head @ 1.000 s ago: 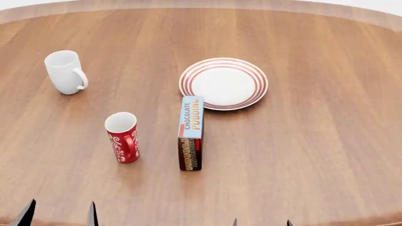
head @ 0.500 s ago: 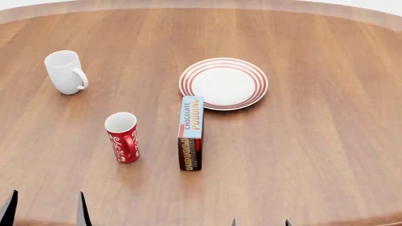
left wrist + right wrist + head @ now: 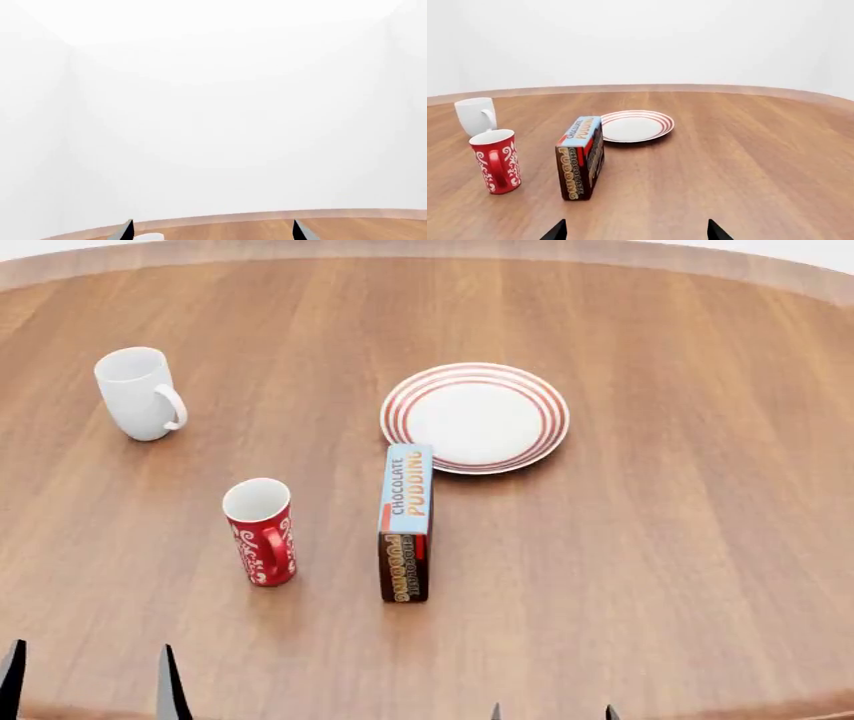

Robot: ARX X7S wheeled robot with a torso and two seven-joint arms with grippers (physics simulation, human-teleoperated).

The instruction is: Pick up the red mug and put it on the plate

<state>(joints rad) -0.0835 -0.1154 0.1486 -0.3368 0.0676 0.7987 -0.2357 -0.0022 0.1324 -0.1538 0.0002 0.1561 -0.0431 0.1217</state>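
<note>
Head view: red mug (image 3: 260, 531) upright beside chocolate pudding box (image 3: 406, 521), well short of plate (image 3: 475, 417) — rigid, glossy, probably breakable; best gripped across the body. Left gripper (image 3: 88, 680) and right gripper (image 3: 553, 712) open, empty.

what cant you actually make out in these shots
- Left gripper: the head view's bottom edge cuts it off, only finger tips show; same in the left wrist view.
- Right gripper: barely two tips in the head view; its body is cut off in the right wrist view.
- White mug: just a sliver at the left wrist view's edge.
- Chocolate pudding box: small print unreadable, far side hidden.
- Red mug: side away from both cameras unseen.
</note>
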